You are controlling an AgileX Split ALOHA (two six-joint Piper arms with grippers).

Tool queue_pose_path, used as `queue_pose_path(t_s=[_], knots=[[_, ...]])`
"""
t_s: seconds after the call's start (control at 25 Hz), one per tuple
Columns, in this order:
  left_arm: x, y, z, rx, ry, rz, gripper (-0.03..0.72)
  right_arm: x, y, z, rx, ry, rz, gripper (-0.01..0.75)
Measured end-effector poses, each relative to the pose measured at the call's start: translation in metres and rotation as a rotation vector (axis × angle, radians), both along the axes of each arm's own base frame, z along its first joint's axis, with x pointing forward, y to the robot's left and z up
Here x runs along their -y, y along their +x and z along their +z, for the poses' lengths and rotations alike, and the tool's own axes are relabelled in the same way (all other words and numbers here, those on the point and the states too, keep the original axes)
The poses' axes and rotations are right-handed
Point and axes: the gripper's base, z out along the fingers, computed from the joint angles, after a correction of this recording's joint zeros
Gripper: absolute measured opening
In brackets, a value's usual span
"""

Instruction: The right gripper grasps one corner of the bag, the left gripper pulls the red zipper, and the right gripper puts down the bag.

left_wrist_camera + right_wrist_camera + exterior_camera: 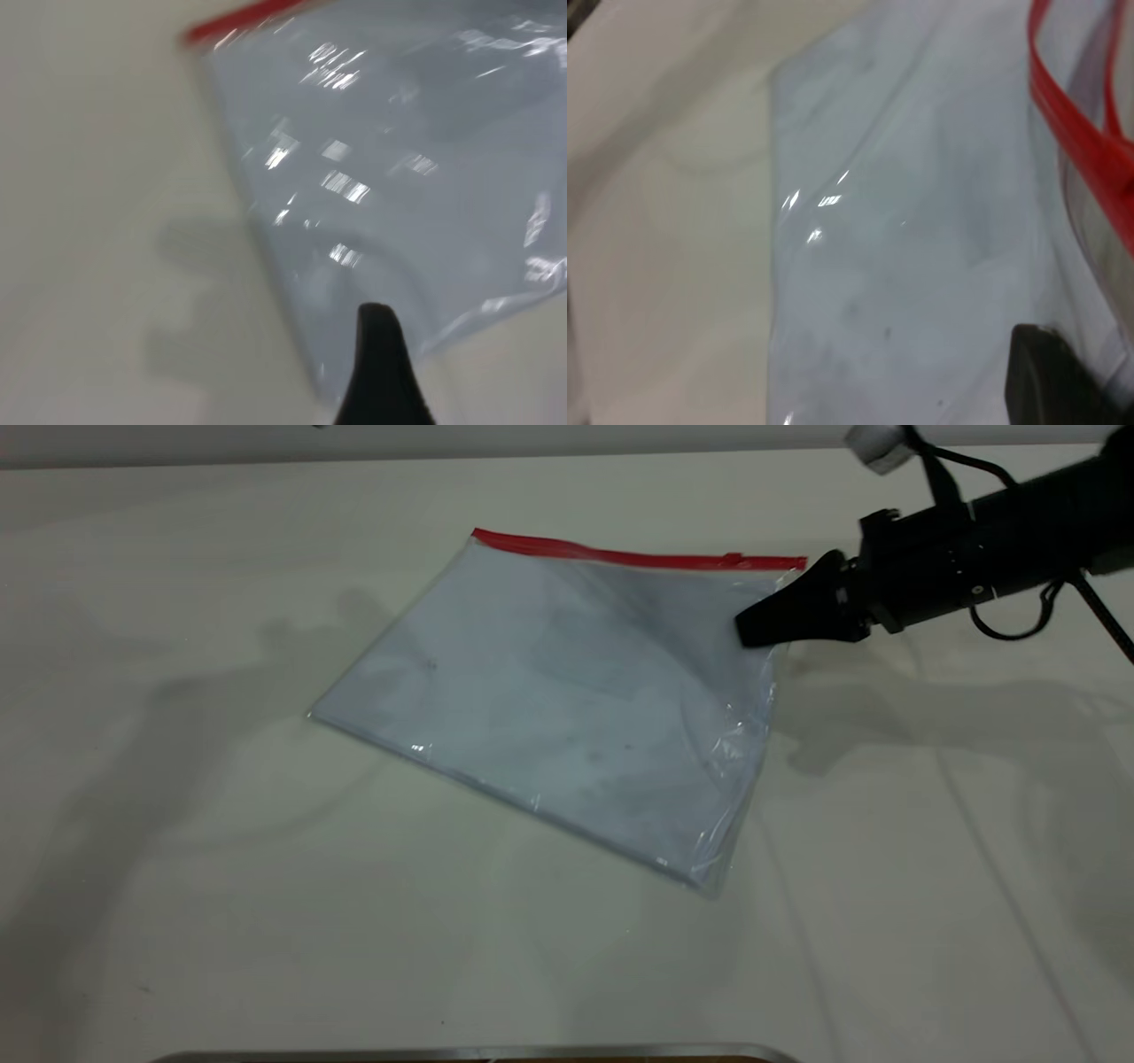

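Exterior view: one flat clear rectangular plastic bag with white sheets inside lies on the pale matte table, its thin red zipper along the far edge. One black wedge-shaped right gripper pinches the bag's crinkled right corner.

Right arm reaching in, left arm barely in view

The black wedge-shaped right gripper extends level from the exterior view's right edge, jaws closed to a point; only a black fingertip of the left gripper shows.
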Motion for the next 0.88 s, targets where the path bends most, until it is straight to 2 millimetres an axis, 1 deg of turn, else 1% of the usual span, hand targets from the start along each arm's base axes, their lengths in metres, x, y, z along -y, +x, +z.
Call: queue_pose_path(t_s=[0.16,0.24,0.36,0.52,0.64,0.88], knots=[[0.036,-0.003,-0.022,0.037,-0.037,-0.238,0.581,-0.021,-0.002,0.010,0.040,-0.048,0.148,0.033],[0.053,-0.004,-0.029,0.055,-0.071,-0.309,0.581,-0.032,-0.003,0.015,0.054,-0.058,0.194,0.033],[0.072,-0.005,-0.037,0.071,-0.096,-0.385,0.581,-0.046,-0.004,0.021,0.085,-0.077,0.266,0.033],[0.086,-0.009,-0.048,0.044,-0.100,-0.455,0.581,-0.063,-0.002,0.030,0.135,-0.095,0.340,0.033],[0.092,-0.014,-0.051,0.020,-0.106,-0.483,0.581,-0.071,-0.001,0.033,0.155,-0.097,0.368,0.033],[0.100,-0.018,-0.060,-0.006,-0.132,-0.513,0.581,-0.078,-0.001,0.037,0.169,-0.095,0.391,0.033]])
